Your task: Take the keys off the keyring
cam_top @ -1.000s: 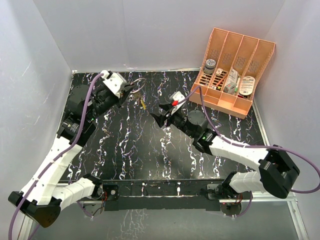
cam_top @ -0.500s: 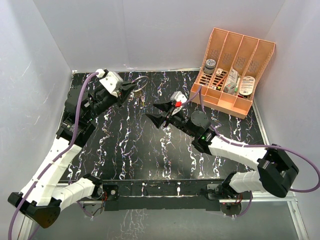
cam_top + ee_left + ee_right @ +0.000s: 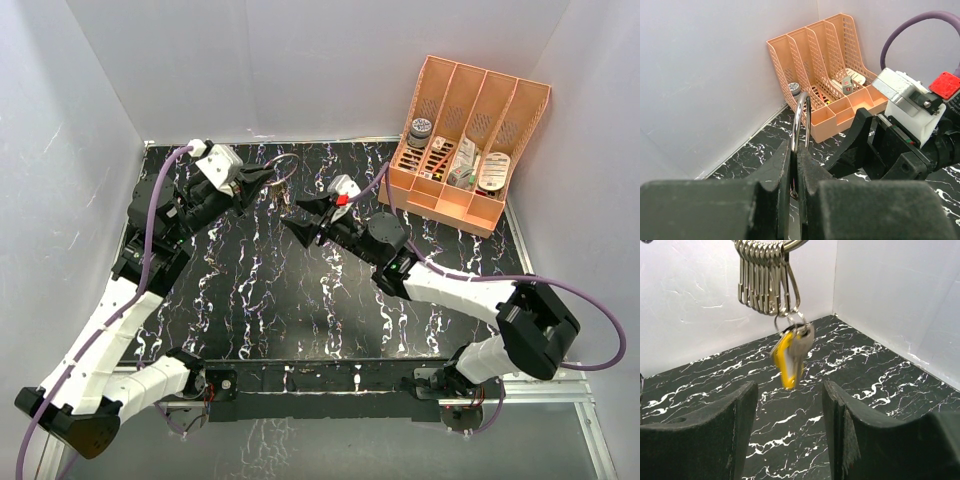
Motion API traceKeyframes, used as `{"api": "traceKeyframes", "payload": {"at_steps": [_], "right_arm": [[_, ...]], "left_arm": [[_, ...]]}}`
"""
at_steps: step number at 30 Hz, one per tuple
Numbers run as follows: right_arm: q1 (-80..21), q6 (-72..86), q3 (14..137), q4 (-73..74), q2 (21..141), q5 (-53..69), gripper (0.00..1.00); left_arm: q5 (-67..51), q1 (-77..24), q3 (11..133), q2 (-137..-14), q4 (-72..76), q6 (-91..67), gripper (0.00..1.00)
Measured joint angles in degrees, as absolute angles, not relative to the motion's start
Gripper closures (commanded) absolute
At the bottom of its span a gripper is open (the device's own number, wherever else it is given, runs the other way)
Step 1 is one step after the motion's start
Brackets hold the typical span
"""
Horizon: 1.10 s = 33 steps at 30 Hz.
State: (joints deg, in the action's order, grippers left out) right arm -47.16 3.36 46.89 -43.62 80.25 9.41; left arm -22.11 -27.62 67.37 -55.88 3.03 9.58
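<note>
Left arm: rises from its base at the near left corner, elbow bent over the left edge of the black marbled tabletop (image 3: 262,300), with the wrist turned right toward the far middle.
Left gripper (image 3: 258,178): fingers pressed together, pinching the keyring edge-on. In the left wrist view the wire stands up out of the clamped fingertips (image 3: 785,159).
Keyring (image 3: 801,119): held in the air above the far-left part of the table, just right of the left gripper. In the top view it shows as a thin loop (image 3: 284,165).
Snap hooks (image 3: 765,282): a tight row of silvery clips hanging side by side from the ring at the top of the right wrist view.
Keys (image 3: 791,354): one brass-yellow and one silvery-grey, dangling together from small split rings below the hooks, clear of the table and slightly blurred.
Right arm: stretched from the near right base across the table to the left and far, forearm low and wrist aimed at the left gripper.
Right gripper (image 3: 301,218): fingers about half open. In its own view the keys hang above and between the two black fingers (image 3: 742,412), touching neither.
Grippers: near each other at the far middle, tips apart.
Orange organiser (image 3: 470,120): tilted rack in the far right corner against the white wall, with a grey-lidded jar (image 3: 420,128) in its left slot.
</note>
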Motion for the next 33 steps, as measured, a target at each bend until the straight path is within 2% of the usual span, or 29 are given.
{"api": "traceKeyframes", "payload": {"at_steps": [20, 27, 33], "right_arm": [[-47.2, -0.3, 48.6, -43.5, 79.7, 7.5, 0.50], [-47.2, -1.0, 48.6, -43.4, 78.8, 7.1, 0.65], [-47.2, -0.4, 48.6, -43.0, 78.8, 7.4, 0.66]], "left_arm": [[-22.8, -27.6, 65.9, -55.0, 4.1, 8.7, 1.00], [-22.9, -27.6, 65.5, -54.7, 4.3, 8.1, 1.00], [-22.9, -27.6, 65.5, -54.5, 4.8, 7.8, 1.00]]}}
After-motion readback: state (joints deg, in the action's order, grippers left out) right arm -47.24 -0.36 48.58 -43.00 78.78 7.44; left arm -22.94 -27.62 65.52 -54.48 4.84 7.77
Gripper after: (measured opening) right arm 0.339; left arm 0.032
